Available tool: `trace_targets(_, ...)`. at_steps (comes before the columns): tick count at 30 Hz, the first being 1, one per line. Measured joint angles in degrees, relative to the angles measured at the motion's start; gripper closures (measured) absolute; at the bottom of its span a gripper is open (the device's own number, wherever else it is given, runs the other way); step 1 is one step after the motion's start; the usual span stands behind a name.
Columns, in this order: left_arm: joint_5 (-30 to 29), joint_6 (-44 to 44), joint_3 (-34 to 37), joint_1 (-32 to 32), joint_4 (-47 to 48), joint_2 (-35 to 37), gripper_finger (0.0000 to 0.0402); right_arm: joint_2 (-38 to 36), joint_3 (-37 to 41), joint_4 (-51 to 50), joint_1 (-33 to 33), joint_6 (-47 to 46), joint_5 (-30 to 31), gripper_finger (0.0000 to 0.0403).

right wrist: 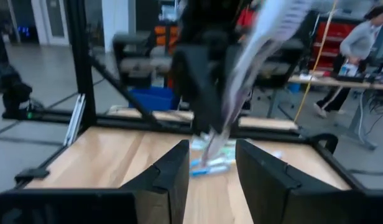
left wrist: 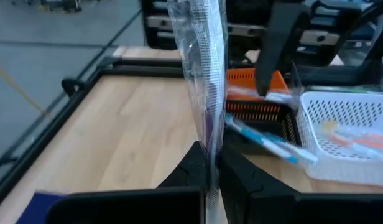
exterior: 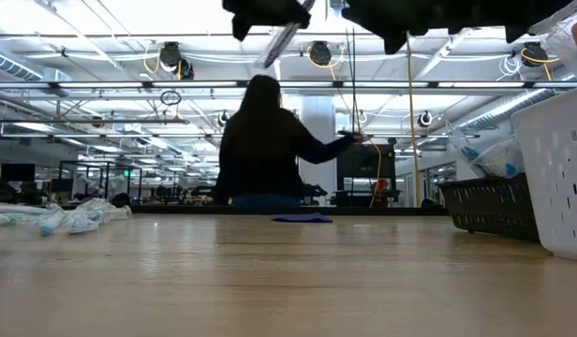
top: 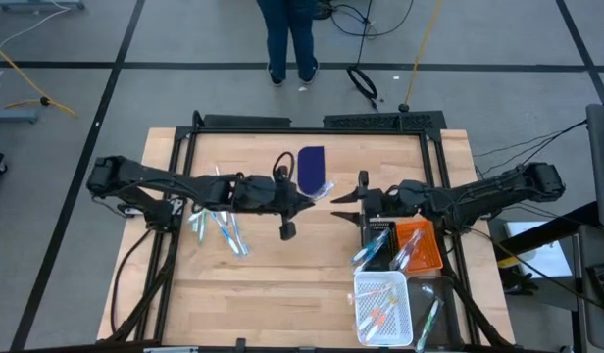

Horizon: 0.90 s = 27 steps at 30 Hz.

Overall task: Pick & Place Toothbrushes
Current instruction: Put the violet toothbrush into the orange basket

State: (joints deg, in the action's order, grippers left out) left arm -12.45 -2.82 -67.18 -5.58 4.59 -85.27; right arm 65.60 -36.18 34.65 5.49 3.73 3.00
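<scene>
- The left gripper (top: 317, 193) is raised over the middle of the table (top: 282, 294), and its fingers are pressed together on a wrapped toothbrush (left wrist: 204, 93), which stands up from between them in its clear packet.
- The right gripper (top: 343, 201) faces it from just beside, also in the air; its fingers (right wrist: 173, 180) stand apart, with an empty gap between them, and they hold nothing.
- In the right wrist view the packet hangs in front of that gap but is not yet inside it.
- I judge the step in hand to be a handover in the air, from the left arm to the right arm.
- The next move, I think, calls for the right fingers to come around the free end of the packet and close, and only after this the left fingers should let go; the packet is thin and slippery, so it can tilt or drop.
- More toothbrushes wait in a loose pile (top: 219, 224) on the left side of the table.
- Some already lie in the white basket (top: 382, 312), the orange basket (top: 420, 245) and the black basket (top: 378, 235) on the right side.
- A person (exterior: 260, 140) stands beyond the far edge of the table.
</scene>
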Motion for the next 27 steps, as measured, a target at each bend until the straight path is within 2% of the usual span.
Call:
trace_targets(14, -1.1, 3.9, 0.0, -0.9, -16.9, -9.6, 0.0395, 0.0, 0.0, 3.5, -0.7, 0.0, -0.2, 0.0277)
trace_targets(18, -1.4, 5.2, 0.0, -0.9, -19.8, -11.3, 0.0382, 0.0, 0.0, 3.5, -0.7, 0.0, -0.1, 0.0282)
trace_targets(23, -6.1, 5.3, 0.0, -0.9, -19.7, -11.2, 0.0389, 0.0, 0.0, 2.1, -0.7, 0.6, 0.2, 0.0329)
trace_targets(26, -6.1, 5.5, 0.0, -0.9, -19.7, -11.2, 0.0395, 0.0, 0.0, 2.1, -0.8, 2.9, 0.4, 0.0381)
trace_targets(27, -6.1, 5.5, 0.0, -0.9, -19.7, -11.2, 0.0394, 0.0, 0.0, 2.2, -0.7, 3.6, 0.4, 0.0387)
